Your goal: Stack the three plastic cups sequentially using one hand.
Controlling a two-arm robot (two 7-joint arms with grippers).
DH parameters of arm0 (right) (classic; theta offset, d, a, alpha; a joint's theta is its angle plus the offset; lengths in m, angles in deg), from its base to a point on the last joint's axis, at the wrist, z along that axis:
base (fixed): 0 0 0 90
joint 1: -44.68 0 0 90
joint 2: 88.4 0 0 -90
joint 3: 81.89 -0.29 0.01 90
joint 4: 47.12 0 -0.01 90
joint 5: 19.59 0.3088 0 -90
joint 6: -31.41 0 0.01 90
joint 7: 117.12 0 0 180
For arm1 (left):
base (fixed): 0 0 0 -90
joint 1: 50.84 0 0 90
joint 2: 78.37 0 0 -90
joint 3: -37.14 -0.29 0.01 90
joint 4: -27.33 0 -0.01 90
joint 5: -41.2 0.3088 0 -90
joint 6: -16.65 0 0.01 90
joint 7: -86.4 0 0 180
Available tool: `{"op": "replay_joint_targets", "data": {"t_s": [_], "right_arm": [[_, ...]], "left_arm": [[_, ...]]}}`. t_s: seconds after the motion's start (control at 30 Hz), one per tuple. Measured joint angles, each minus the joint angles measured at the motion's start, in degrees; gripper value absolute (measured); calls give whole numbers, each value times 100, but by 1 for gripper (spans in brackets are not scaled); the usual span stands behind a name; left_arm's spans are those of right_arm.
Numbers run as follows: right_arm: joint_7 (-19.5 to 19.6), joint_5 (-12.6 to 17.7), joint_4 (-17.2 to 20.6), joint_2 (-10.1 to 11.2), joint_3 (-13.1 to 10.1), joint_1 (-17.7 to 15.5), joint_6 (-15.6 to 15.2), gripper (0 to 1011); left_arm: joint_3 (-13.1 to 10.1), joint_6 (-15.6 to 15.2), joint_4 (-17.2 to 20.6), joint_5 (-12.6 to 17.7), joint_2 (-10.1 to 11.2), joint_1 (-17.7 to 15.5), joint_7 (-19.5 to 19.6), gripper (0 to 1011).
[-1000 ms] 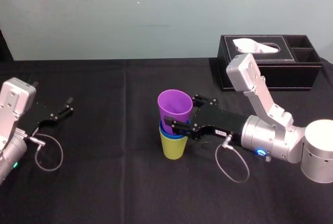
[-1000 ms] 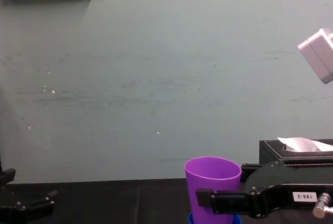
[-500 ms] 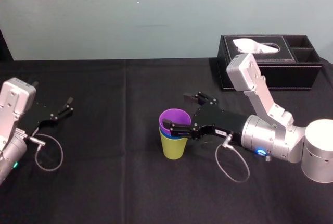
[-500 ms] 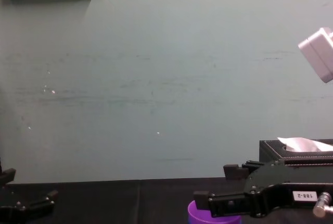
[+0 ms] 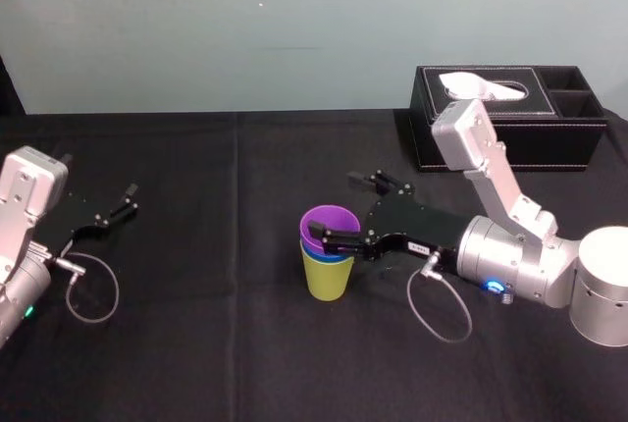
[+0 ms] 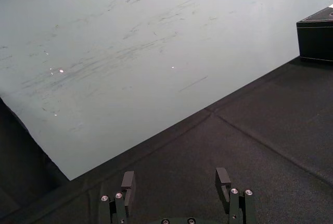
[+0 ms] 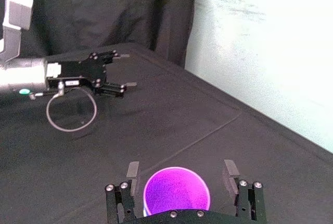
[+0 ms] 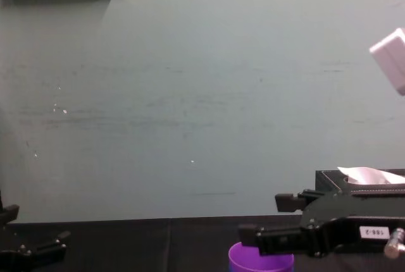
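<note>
The three plastic cups stand nested near the table's middle: the yellow-green cup (image 5: 326, 280) at the bottom, the blue cup (image 5: 312, 252) showing as a rim, the purple cup (image 5: 329, 226) on top. My right gripper (image 5: 336, 208) is open, its fingers on either side of the purple cup (image 7: 176, 193) with a gap on each side. In the right wrist view the right gripper (image 7: 180, 171) straddles the purple rim without touching it. From the chest the purple cup (image 8: 261, 262) shows just below the right gripper (image 8: 269, 218). My left gripper (image 5: 103, 216) rests open at the table's left.
A black tissue box (image 5: 500, 118) with a white tissue stands at the back right, behind my right arm. The table is covered with a black cloth (image 5: 216, 343). A cable loop hangs from each wrist. The left gripper (image 6: 176, 179) holds nothing.
The right gripper opened and the purple cup dropped from above the stack down into the blue cup. The right arm has since shifted slightly. The left arm stayed still.
</note>
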Motion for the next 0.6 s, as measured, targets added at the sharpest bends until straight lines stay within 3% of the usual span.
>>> {"op": "replay_joint_targets", "data": {"t_s": [0.3,0.6], "right_arm": [[273,105,186,54,-341,-259,97,1000],[604,9,234,118,-735,-541,306,1000]], "left_arm": [[0,0,0,0,0,0,0,1010],[0,0,0,0,0,0,0,1010]]}}
